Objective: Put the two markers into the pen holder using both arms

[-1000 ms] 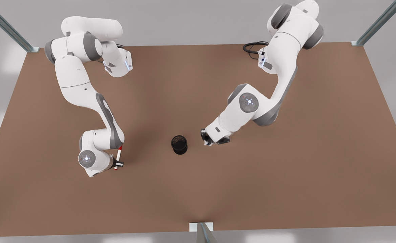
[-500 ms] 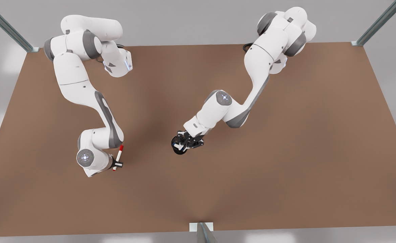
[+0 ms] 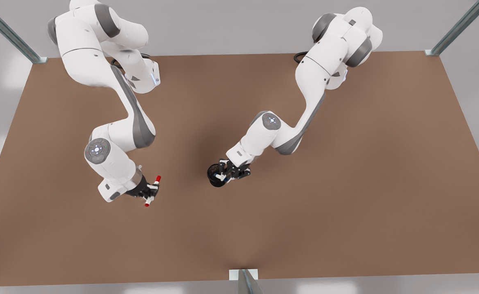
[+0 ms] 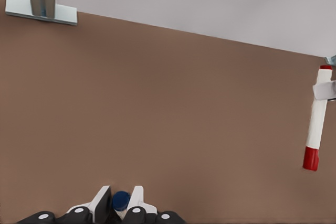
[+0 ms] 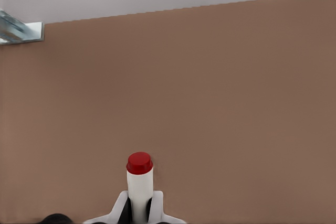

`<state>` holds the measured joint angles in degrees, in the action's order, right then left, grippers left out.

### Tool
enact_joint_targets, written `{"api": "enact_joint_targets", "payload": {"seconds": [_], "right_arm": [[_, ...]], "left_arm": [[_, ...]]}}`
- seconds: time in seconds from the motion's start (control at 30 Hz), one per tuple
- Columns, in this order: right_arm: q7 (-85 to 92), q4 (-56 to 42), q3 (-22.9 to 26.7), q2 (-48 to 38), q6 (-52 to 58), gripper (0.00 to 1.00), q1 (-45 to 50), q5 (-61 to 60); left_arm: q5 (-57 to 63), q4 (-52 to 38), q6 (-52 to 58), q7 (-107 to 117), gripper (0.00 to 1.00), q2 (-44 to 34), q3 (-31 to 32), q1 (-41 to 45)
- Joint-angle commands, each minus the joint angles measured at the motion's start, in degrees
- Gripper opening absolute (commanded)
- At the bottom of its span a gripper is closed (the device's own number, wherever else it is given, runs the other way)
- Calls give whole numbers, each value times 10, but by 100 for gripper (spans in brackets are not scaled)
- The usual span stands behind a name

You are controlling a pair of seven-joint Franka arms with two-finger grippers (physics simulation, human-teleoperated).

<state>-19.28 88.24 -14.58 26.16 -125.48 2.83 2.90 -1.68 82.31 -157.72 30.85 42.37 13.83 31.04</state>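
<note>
The right pincer point(image 3: 151, 195) is gripping the red-capped marker point(image 3: 152, 190) above bare counter point(image 3: 345, 183). At its three o'clock in the front view, the left pincer point(image 3: 224, 176) is clamping the blue-capped marker point(image 4: 121, 201) over the pen holder point(image 3: 214, 178).

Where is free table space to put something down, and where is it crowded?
The table is bare along the near edge and on the front view's right. It is crowded at the pen holder, where the left gripper holds the blue marker, and around the right gripper with the red marker.
</note>
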Motion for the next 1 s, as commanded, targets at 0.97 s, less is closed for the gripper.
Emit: {"api": "enact_joint_targets", "payload": {"seconds": [0.97], "right_arm": [[-529, 40, -128, 6, -213, 31, 111, 547]], "left_arm": [[25, -31, 710, -339, 100, -279, -67, -311]]}}
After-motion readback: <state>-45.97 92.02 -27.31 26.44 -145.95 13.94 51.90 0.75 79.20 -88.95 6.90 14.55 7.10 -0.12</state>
